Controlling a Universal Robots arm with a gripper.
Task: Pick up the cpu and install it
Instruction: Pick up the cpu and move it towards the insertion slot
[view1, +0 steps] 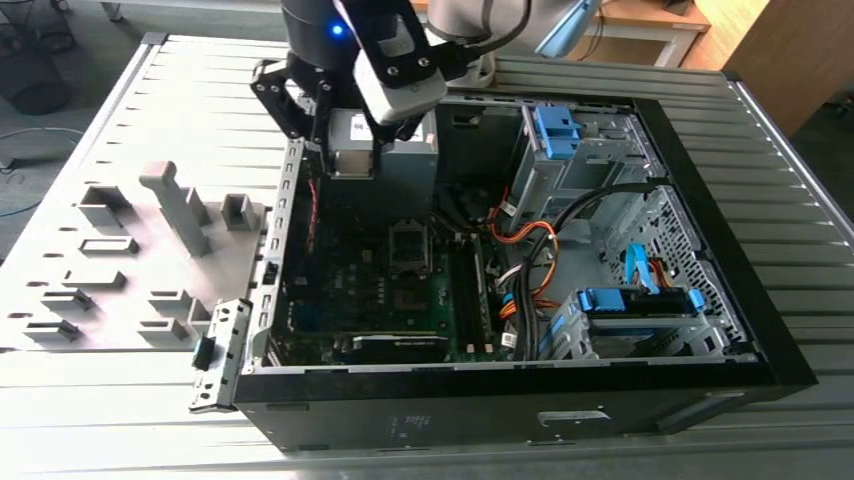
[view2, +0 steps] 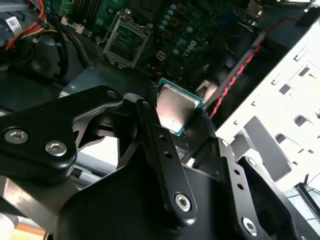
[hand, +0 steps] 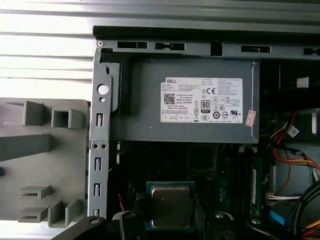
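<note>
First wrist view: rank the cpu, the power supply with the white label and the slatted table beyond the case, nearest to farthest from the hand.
1. cpu: gripped in the hand.
2. power supply: inside the case, just past the cpu.
3. slatted table: outside the case, behind the power supply.

The arm (view1: 331, 28) reaches steeply downward in the exterior view, and in the second wrist view the gripper (view2: 178, 113) has its two black fingers (view2: 160, 140) pressed against opposite edges of the cpu (view2: 174, 106).
</note>
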